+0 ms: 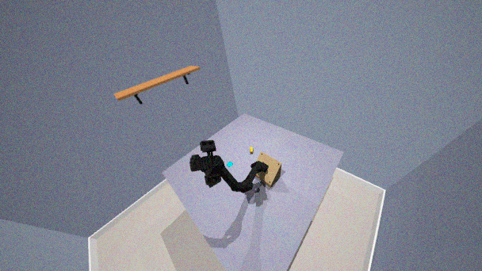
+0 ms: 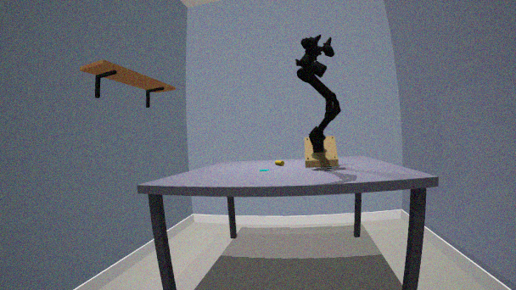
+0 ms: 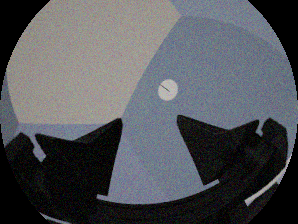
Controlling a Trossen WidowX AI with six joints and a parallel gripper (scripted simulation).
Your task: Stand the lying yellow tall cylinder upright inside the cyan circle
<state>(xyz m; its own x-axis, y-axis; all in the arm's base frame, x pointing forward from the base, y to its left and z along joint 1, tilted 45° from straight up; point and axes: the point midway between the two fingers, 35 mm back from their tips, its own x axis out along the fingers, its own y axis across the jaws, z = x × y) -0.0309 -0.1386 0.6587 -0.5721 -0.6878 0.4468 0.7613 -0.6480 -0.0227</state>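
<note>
The yellow cylinder (image 1: 251, 150) (image 2: 279, 163) lies on its side on the table (image 1: 285, 210) (image 2: 255, 191). The cyan circle (image 1: 230, 164) (image 2: 264, 170) is flat on the table, a short way from the cylinder, with nothing standing in it. My gripper (image 2: 324, 37) (image 3: 150, 120) is high above the table, pointing upward, with its fingers apart and nothing between them. It is far from both the cylinder and the circle. Neither of these shows in the wrist view, which looks at walls, the ceiling and a round white spot.
The arm stands on a wooden base block (image 1: 273, 169) (image 2: 333, 148), near the cylinder. An orange-brown shelf (image 1: 158, 82) (image 2: 131, 77) on black brackets is fixed to the wall at the left, beyond the table's edge. The arm's shadow falls across the table.
</note>
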